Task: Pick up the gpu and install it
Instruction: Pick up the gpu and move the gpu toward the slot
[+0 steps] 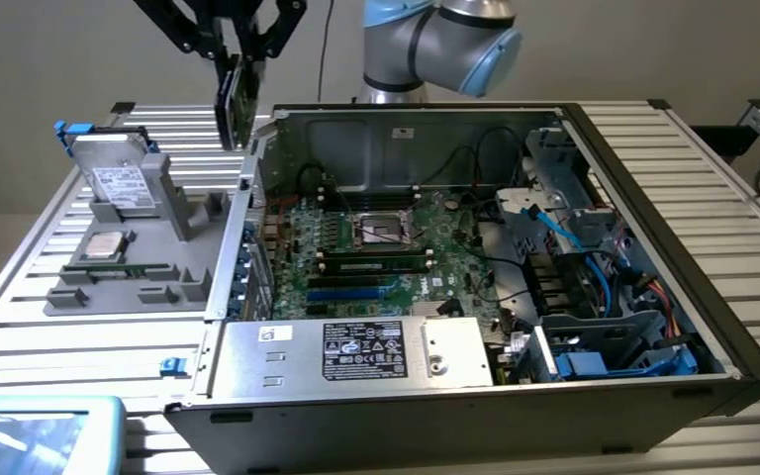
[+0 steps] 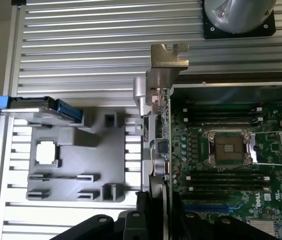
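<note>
Item under inspection: the gpu [image 1: 237, 104] is off the bench and in the air, hanging on edge. It sits above the open computer case [image 1: 644, 198], over the case wall on the exterior view's left, toward the end nearest the arm's base [image 1: 394, 89]. In the wrist view the gpu [image 2: 157, 150] is seen edge-on, lined up along that same wall. Its silver end bracket [image 2: 167, 62] reaches past the case rim.

The pincer [image 1: 238, 49] is clenched on the gpu's upper edge, with the card between its black fingers [image 2: 143, 200]. The card is clear of the case and touches nothing else.

Inside the case, the motherboard [image 1: 380, 247] lies exposed with its CPU socket [image 1: 383, 230] near the middle. A power supply [image 1: 353, 351] with a labelled face stands along the case's near wall.

Outside the case, just beside that left wall, a gray holder block [image 1: 142, 292] rests on the slatted bench [image 1: 24, 336]. It carries an upright hard drive [image 1: 123, 183], a square processor chip [image 1: 103, 245] and a narrow green memory stick [image 1: 123, 267].
</note>
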Robot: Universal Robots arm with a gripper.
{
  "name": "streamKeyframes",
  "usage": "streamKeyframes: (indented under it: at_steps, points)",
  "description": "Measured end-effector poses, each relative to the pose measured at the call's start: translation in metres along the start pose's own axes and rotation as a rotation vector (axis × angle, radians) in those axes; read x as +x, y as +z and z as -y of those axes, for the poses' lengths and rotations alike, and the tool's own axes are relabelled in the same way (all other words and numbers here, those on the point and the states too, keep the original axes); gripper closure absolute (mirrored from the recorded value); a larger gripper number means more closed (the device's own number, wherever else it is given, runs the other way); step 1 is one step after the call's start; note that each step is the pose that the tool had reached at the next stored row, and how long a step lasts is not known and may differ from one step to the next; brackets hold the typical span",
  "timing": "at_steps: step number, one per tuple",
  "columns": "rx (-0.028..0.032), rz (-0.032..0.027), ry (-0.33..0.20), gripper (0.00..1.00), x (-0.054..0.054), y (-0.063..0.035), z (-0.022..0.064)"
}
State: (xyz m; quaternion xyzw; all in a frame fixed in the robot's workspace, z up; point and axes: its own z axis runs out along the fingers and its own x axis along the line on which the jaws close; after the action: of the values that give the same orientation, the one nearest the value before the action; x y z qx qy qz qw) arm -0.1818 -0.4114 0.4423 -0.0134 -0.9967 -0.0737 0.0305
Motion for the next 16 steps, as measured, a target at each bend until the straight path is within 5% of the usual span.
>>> streamKeyframes:
  at_steps: [4,16]
  points:
    - [0.0002,-0.0064,0.001,0.72,-0.015,-0.0019,0.0047]
    - [-0.0003,-0.0067,0.001,0.72,-0.07,-0.006,0.0092]
